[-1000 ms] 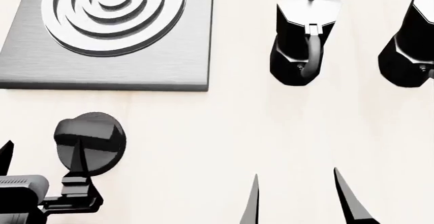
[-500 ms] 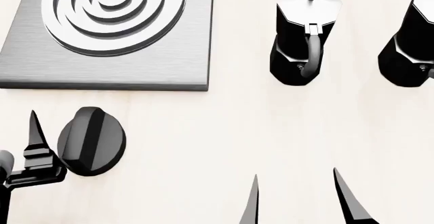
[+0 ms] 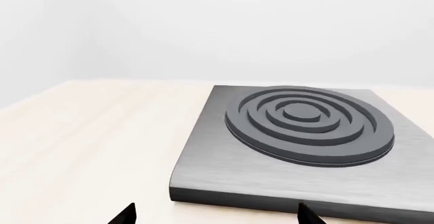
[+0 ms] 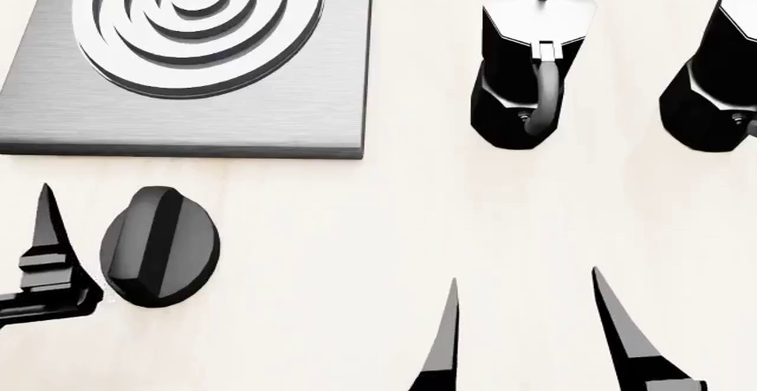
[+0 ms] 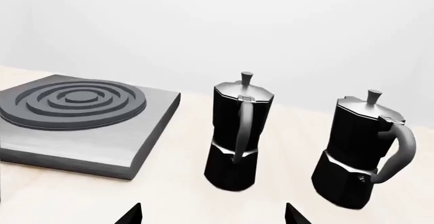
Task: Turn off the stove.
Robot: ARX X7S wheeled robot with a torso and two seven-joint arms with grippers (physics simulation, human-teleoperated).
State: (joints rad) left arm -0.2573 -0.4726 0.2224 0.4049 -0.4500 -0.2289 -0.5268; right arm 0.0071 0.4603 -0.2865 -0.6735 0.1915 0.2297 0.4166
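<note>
The stove (image 4: 71, 116) is a grey brushed-metal plate with a ringed burner at the head view's top left. It also shows in the left wrist view as the stove (image 3: 203, 170) and in the right wrist view as the stove (image 5: 74, 145). Its black ridged knob (image 4: 159, 247) lies on the table just in front of the plate, ridge nearly upright in the picture. One finger (image 4: 48, 231) of my left gripper stands just left of the knob, apart from it. My left gripper (image 3: 217, 216) is open and holds nothing. My right gripper (image 4: 524, 277) is open over bare table.
Two black moka pots with silver lids stand at the back right: one moka pot (image 4: 533, 63) nearer the stove, the other moka pot (image 4: 715, 72) at the edge. The right wrist view shows both, the first pot (image 5: 237, 132) and the second pot (image 5: 363, 153). The table (image 4: 355, 231) is pale wood.
My left gripper's finger, over the knob a second ago, now stands off to the knob's left, leaving the knob fully in sight. My right gripper's fingers reach slightly farther forward.
</note>
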